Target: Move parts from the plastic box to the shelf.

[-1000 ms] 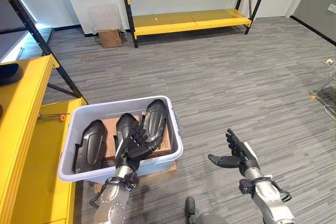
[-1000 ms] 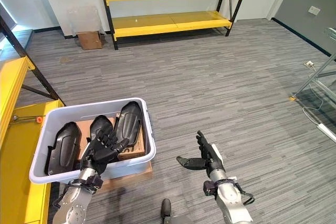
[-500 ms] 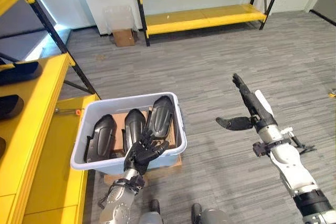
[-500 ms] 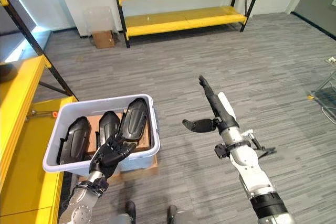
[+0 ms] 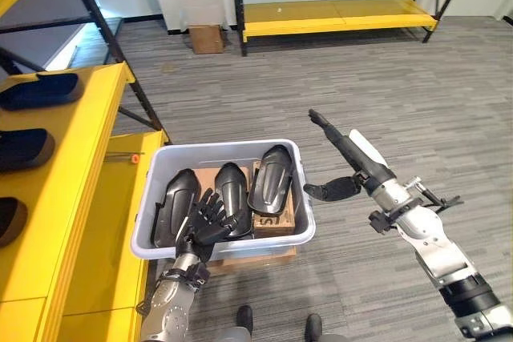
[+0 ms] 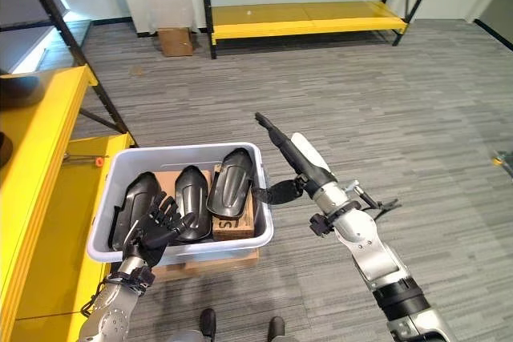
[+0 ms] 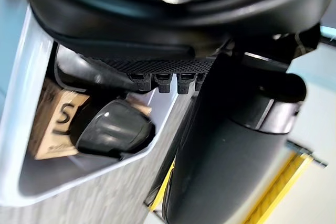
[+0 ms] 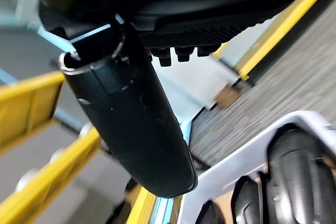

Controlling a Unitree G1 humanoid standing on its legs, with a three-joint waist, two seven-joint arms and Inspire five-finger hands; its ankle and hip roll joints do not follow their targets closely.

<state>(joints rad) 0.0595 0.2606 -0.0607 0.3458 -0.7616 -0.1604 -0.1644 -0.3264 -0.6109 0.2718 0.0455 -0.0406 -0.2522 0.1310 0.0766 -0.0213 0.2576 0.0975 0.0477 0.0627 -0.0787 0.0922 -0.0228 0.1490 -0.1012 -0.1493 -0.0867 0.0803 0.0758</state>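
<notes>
Left eye view shows the whole scene slid over since half a second ago, so the camera has turned. The right hand (image 5: 355, 167) has come closer to the plastic box (image 5: 300, 190). Its fingers are straight and held out flat, and its thumb now points at the box's right wall, holding nothing. The left hand (image 5: 203, 222) is still at the box's near edge, in the lower left of the frame. Its fingers are spread and a bit bent over the parts, and they grip nothing.

Three black parts (image 5: 269, 179) lie side by side in the box. They are long, shiny and rounded, like shells. Under them lies a brown cardboard box (image 5: 272, 220) with dark print on it, with a big 'S' in it.

A yellow shelf (image 5: 60, 170) runs down the left side of the frame, with dark parts already on it. Another yellow shelf (image 5: 337, 14) stands at the top, by the far wall.
</notes>
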